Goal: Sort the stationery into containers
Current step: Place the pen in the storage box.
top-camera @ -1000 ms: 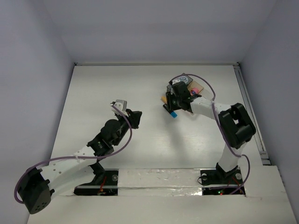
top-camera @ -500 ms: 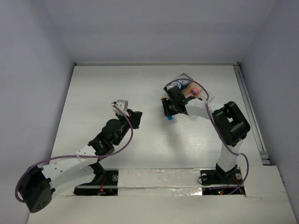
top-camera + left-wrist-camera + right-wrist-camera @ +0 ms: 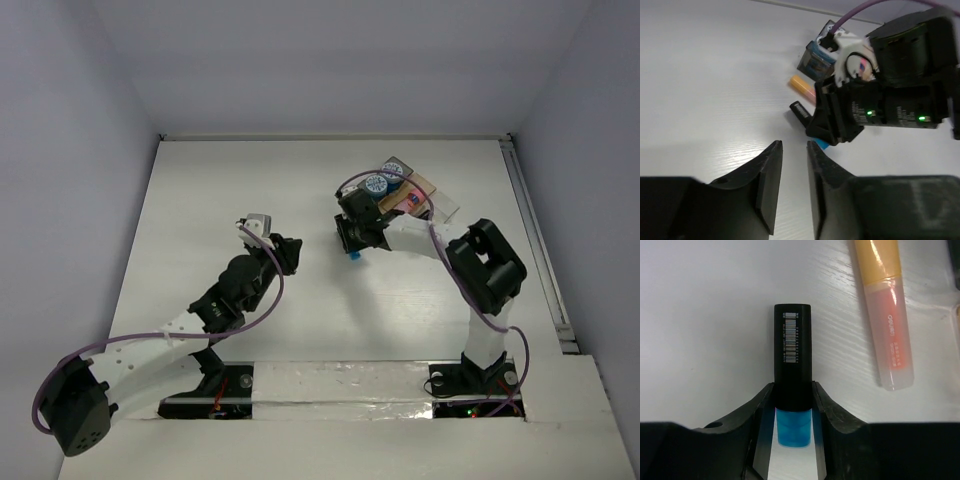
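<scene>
White table [image 3: 200,190] is taking up most of the top view. Both arms are reaching out over it. The right arm is bending left toward table centre, and the left arm is stretching up from the lower left.

Tray cluster [image 3: 430,185] is sitting at the far right of the table, just behind the right wrist. Amber and clear compartments are showing, with a darker one at the left end. Two round blue-and-white pots [image 3: 377,185] are sitting at that left end. Can't tell the exact compartment from above. Something pink [image 3: 411,200] is showing in the amber part.

Right gripper [image 3: 792,390] is clamping the black-blue marker [image 3: 792,360]. Both fingers [image 3: 762,407] are pressing its sides right where the black barrel meets the blue cap. The barcode end is pointing away from the wrist. In the top view the blue tip is poking out below the gripper, near table centre and left of the trays.

Left gripper [image 3: 792,165] is hovering high over bare table and facing the right gripper. Its jaws are parted by a slim gap and holding nothing.

Orange marker [image 3: 887,325] is lying flat on the table, beside the black-blue marker but not touching it. It is angling slightly away, between that marker and the trays.
</scene>
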Tool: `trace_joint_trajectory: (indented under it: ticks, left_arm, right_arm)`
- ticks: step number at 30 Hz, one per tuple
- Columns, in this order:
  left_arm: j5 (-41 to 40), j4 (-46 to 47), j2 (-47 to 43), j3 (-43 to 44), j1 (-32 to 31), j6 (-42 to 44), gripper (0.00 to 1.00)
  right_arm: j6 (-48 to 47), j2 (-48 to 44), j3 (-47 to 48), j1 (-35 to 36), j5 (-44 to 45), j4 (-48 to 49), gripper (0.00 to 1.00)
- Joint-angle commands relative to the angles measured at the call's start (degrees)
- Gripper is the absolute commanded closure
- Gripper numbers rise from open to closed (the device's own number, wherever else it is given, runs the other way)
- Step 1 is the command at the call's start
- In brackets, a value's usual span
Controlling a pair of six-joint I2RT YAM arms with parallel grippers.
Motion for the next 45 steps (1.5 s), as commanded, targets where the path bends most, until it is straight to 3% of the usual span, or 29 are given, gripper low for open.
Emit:
trace_joint_trajectory:
  ticks: [1,2,5,9,14,23,37,38,41,43,44,45]
  left_arm:
    - [-1.9,0.3,0.0,0.8,-0.1,-0.8,0.77]
    - [-1.6,0.5,0.1,0.7,-0.1,-0.7,0.70]
    - [0.9,1.1,1.8,1.2,-0.1,-0.5,0.63]
    - [3.3,1.0,4.5,2.3,-0.1,-0.7,0.62]
    - [4.1,1.3,6.3,2.4,-0.1,-1.2,0.62]
    - [7.0,-0.4,15.9,6.5,-0.1,-1.8,0.59]
    - [10.7,1.0,21.6,8.2,-0.1,-2.2,0.55]
    - [11.0,1.1,21.9,8.2,-0.1,-2.3,0.55]
    - [11.3,1.6,22.5,8.3,-0.1,-2.9,0.52]
    - [11.7,1.7,23.3,8.8,-0.1,-3.4,0.51]
    - [12.1,1.7,23.9,8.9,-0.1,-3.8,0.51]
    - [12.9,1.7,24.1,9.2,-0.1,-4.1,0.51]
  right_arm:
    - [1.8,-9.2,-0.8,1.0,3.5,2.5,0.88]
    - [2.2,-11.0,-1.1,1.0,6.4,2.8,0.88]
    - [2.6,-17.3,-3.0,0.2,14.5,4.2,0.87]
    - [6.7,-24.4,-8.1,-5.1,19.8,7.4,0.87]
    - [15.7,-34.1,-18.5,-13.9,19.5,13.8,0.84]
    - [23.6,-31.9,-22.0,-22.3,17.2,16.1,0.84]
    - [27.5,-27.3,-22.9,-24.5,17.0,17.8,0.78]
    - [27.8,-26.7,-22.7,-24.5,16.9,17.7,0.71]
    - [27.7,-26.2,-22.5,-24.5,16.5,18.0,0.61]
    - [27.2,-26.7,-22.9,-24.5,16.1,18.5,0.60]
    - [27.0,-26.9,-22.9,-24.5,16.2,18.5,0.51]
    - [26.5,-27.4,-22.9,-24.5,16.4,18.6,0.49]
